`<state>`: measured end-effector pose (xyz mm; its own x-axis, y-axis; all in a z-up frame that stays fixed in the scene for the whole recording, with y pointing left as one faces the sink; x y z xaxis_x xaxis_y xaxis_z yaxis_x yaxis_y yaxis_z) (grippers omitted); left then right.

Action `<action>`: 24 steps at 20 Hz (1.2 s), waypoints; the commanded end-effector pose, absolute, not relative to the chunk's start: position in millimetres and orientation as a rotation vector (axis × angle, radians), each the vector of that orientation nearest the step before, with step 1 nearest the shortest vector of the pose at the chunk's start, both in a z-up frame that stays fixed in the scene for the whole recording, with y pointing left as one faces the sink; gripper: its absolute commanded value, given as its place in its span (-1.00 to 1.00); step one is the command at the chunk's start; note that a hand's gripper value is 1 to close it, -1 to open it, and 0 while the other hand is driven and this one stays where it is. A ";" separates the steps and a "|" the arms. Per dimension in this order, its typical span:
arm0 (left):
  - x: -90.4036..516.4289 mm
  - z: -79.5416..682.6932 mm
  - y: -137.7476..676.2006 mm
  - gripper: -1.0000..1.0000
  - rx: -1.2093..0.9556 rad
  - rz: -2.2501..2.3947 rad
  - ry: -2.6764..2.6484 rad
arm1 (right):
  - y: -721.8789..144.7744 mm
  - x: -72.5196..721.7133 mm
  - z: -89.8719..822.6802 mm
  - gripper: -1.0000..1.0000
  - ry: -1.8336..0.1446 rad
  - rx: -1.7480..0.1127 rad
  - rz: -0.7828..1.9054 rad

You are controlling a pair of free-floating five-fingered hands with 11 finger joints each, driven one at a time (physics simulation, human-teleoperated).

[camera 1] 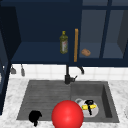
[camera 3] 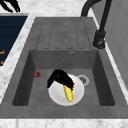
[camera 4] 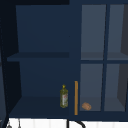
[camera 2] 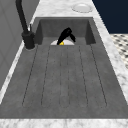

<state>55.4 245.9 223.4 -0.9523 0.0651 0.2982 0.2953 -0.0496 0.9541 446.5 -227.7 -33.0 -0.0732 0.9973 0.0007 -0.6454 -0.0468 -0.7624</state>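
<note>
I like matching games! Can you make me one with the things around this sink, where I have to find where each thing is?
Things:
1. corn cob
2. bottle
3. right robot hand
4. left robot hand

Places:
A. standing on the bottom cabinet shelf
B. lying on the white plate in the sink basin
C. in the air by the front left corner of the sink
D. over the plate, touching the corn cob

Pairs: 1-B, 2-A, 3-D, 4-C
</note>
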 end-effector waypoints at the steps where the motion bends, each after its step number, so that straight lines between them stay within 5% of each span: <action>1: 55.4 223.4 245.9 0.00 -0.393 -2.130 -2.047 | -233.2 444.3 -52.2 -1.00 -0.748 -0.715 1.522; 19: 55.4 223.4 245.9 0.00 -0.393 -2.130 -2.047 | -225.7 500.6 -92.2 -1.00 -0.618 -0.650 1.569; 20: 55.4 223.4 245.9 0.00 -0.393 -2.130 -2.047 | -223.6 500.5 -95.9 1.00 -0.621 -0.668 1.570; 24: 55.4 223.4 245.9 0.00 -0.393 -2.130 -2.047 | -224.6 495.0 -91.0 1.00 -0.773 -0.812 1.530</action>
